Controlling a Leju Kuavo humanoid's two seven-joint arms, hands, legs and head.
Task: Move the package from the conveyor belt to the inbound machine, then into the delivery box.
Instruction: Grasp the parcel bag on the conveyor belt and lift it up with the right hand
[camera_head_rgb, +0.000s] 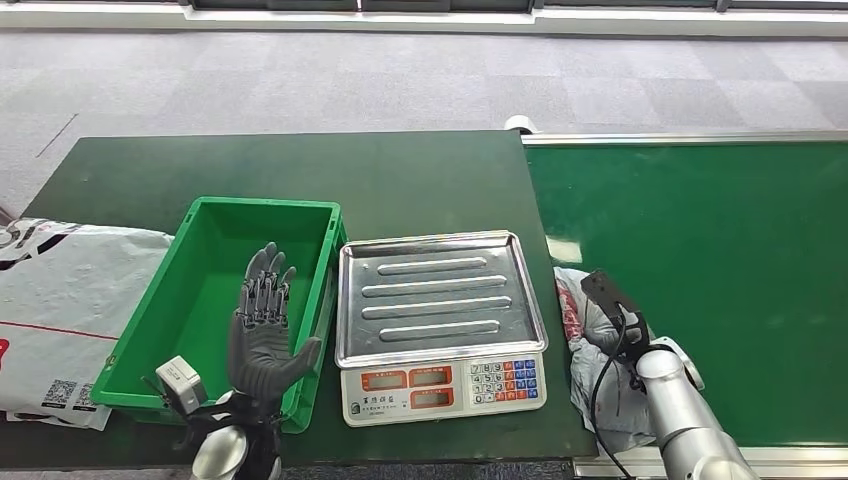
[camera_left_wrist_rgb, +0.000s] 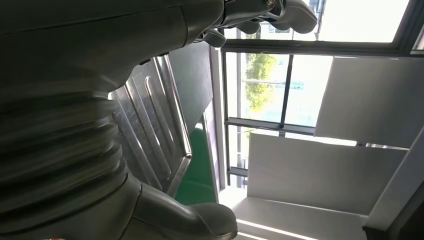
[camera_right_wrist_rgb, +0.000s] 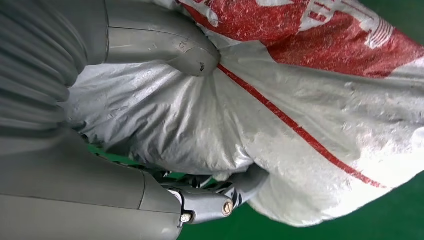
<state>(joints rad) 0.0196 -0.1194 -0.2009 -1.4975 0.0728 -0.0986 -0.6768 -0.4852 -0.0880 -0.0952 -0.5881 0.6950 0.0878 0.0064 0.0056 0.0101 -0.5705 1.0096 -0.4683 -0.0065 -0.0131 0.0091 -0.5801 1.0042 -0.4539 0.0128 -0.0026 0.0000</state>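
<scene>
We are looking at the package (camera_head_rgb: 590, 350), a crinkly grey and red bag, lying on the near left edge of the green conveyor belt (camera_head_rgb: 720, 270), just right of the scale (camera_head_rgb: 440, 320). Our right hand (camera_head_rgb: 615, 325) is sitting on top of it. Up close, the right wrist view is showing what the head view is hiding: the thick thumb (camera_right_wrist_rgb: 165, 42) is pressing one side of the bag (camera_right_wrist_rgb: 280, 120) and the dark fingers (camera_right_wrist_rgb: 240, 187) are curling under the other side, so the bag is bunching between them. The bag's long side is running from near to far along the belt edge. Our left hand (camera_head_rgb: 262, 335) is hanging above the green box (camera_head_rgb: 200, 300), holding nothing, fingers straight and a little apart, pointing far. A bigger grey bag (camera_head_rgb: 60, 310) is lying left of the box.
</scene>
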